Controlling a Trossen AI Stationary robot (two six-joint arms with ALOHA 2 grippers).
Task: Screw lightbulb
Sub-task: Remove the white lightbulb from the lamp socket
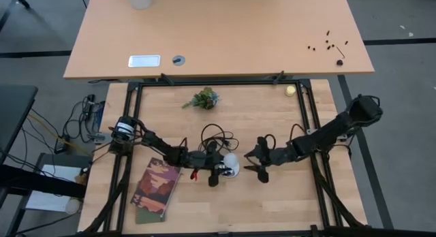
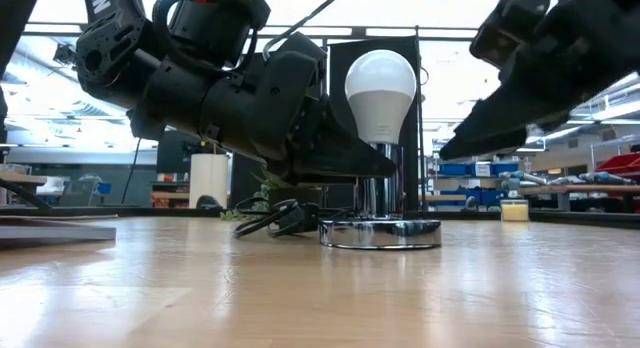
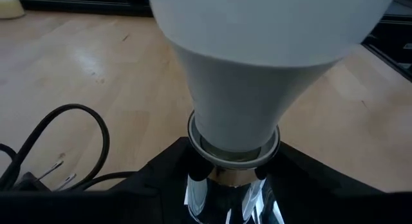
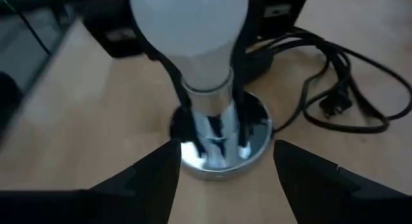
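Note:
The white frosted lightbulb (image 2: 380,86) stands upright, its neck down in the chrome socket (image 2: 378,193) of a small lamp. The lamp's round silver base disc (image 2: 380,233) rests on the wooden table. The bulb's screw base is hidden inside the socket collar (image 3: 235,147). My left gripper (image 1: 219,170) reaches in from the table's left, shut on the chrome socket stem below the bulb. To the bulb's right my right gripper (image 1: 257,160) hangs open, clear of the table. In its wrist view the bulb (image 4: 190,31) stands ahead of its spread fingers. My left gripper pinches the chrome socket stem (image 4: 209,124) between its two fingers (image 4: 239,95), just under the bulb's neck. The fingers come nearly level from the table's left, slanting slightly down, and lie across the upright stem. The lamp stays upright with its base disc (image 4: 257,137) on the table.
A black cord with a plug (image 4: 335,102) coils behind the lamp. A book (image 1: 155,189) lies at the near left, and a small plant (image 1: 203,99) and a pale yellow round object (image 1: 291,90) sit toward the far edge. A second table (image 1: 218,33) stands beyond.

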